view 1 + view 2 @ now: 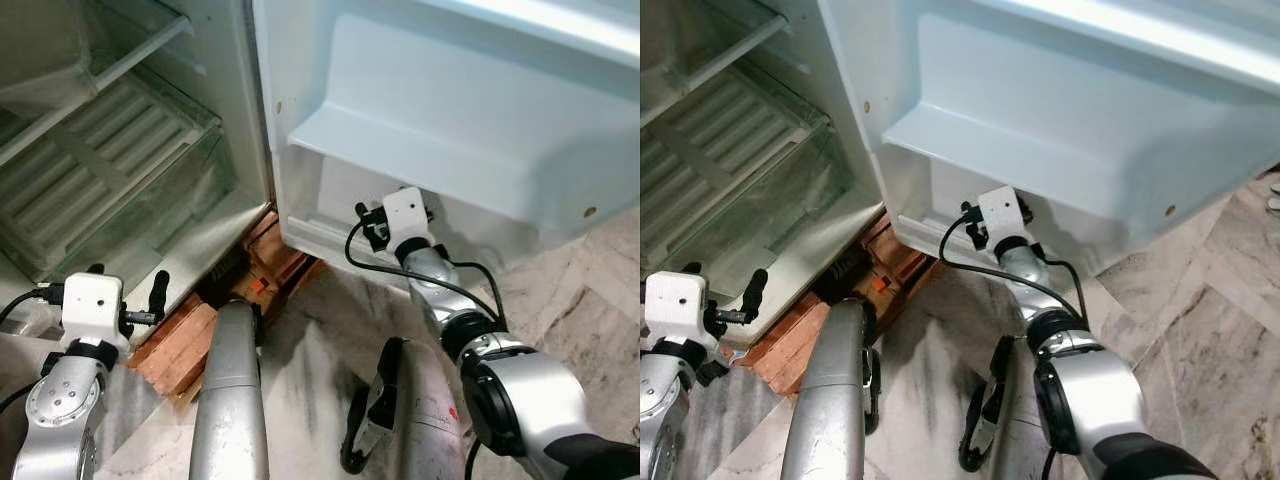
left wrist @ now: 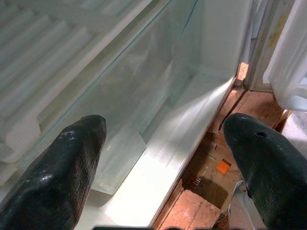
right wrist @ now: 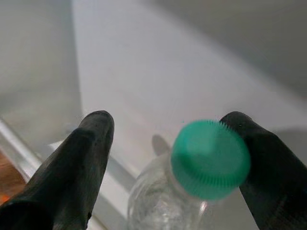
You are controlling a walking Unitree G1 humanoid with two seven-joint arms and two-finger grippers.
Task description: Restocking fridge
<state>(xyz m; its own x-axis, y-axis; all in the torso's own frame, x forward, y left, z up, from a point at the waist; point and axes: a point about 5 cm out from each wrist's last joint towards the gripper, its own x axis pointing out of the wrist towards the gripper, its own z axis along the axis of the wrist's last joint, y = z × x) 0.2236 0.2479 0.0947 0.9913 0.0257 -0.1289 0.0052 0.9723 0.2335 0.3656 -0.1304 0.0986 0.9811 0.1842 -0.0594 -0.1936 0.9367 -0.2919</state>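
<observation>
We see our right gripper [image 3: 168,167] spread open around a clear, ribbed plastic bottle [image 3: 163,201] with a round, ridged green cap [image 3: 210,158]; the cap touches one black finger, the bottle's long axis pointing toward the camera, inside the white fridge door's [image 1: 450,120] lowest shelf. At lower left, our left gripper [image 2: 168,177] hangs open before the glossy crisper drawer [image 2: 144,96].

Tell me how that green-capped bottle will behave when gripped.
The bottle looks like thin clear plastic, so it probably flexes if squeezed. Its smooth round body may slip or roll. The right gripper is open around the ribbed green cap, which likely grips better.
</observation>
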